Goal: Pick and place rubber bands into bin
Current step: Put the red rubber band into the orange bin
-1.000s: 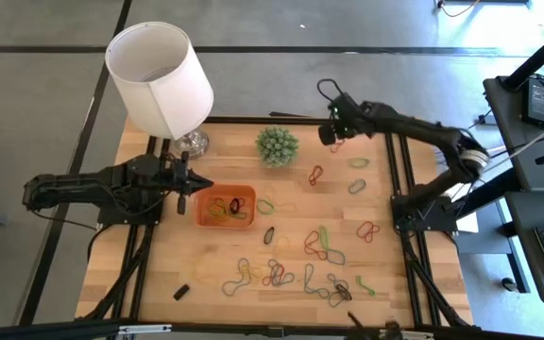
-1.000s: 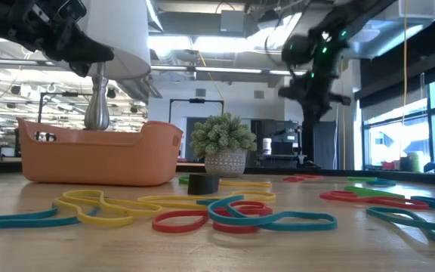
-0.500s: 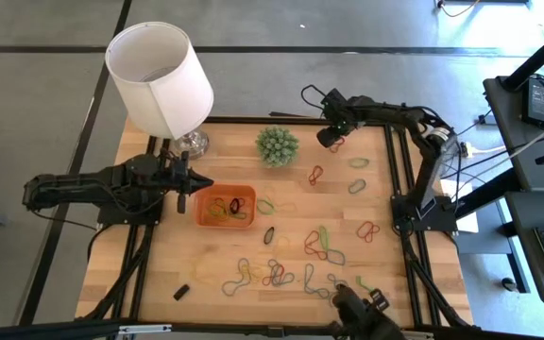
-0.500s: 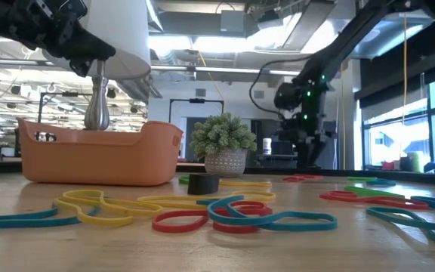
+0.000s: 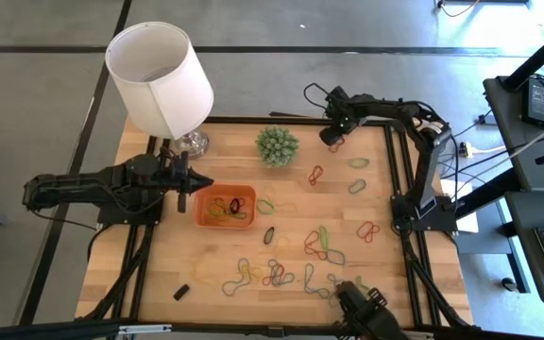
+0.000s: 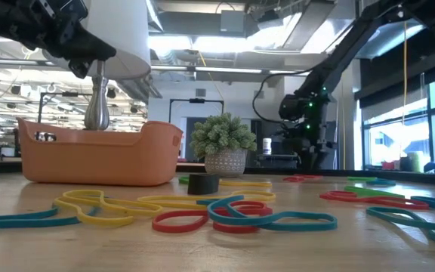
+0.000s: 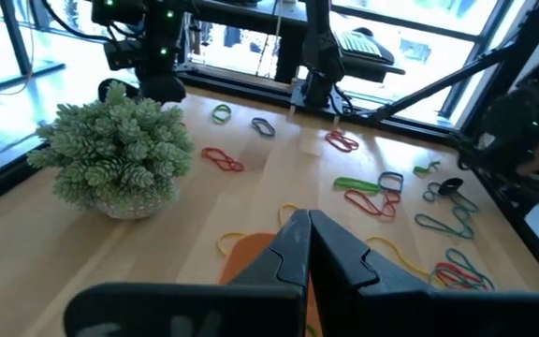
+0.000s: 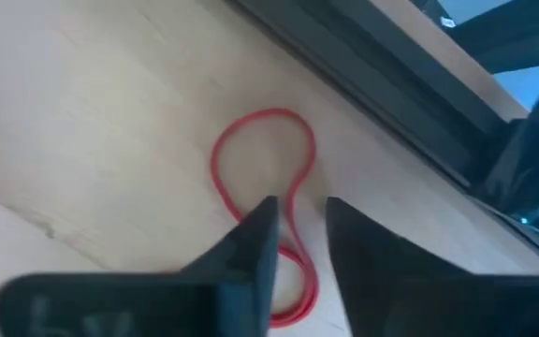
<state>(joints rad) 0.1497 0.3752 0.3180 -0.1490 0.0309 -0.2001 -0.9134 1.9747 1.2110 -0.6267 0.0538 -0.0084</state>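
1. Since a second ago the right gripper [image 5: 330,138] has swung from mid-air down to the table's 1 o'clock corner.
2. Its fingers [image 8: 251,245] stand slightly apart, straddling a red band [image 8: 262,159] – nothing pinched yet.
3. Left gripper [image 5: 196,184] unchanged, pressed shut at 9 o'clock of the bin [image 5: 226,207] – waiting.

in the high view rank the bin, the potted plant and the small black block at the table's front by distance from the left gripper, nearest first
From the left gripper, at the table's left side:
1. bin, just to its right.
2. potted plant, toward the back, near the middle.
3. small black block, by the front edge on the left.
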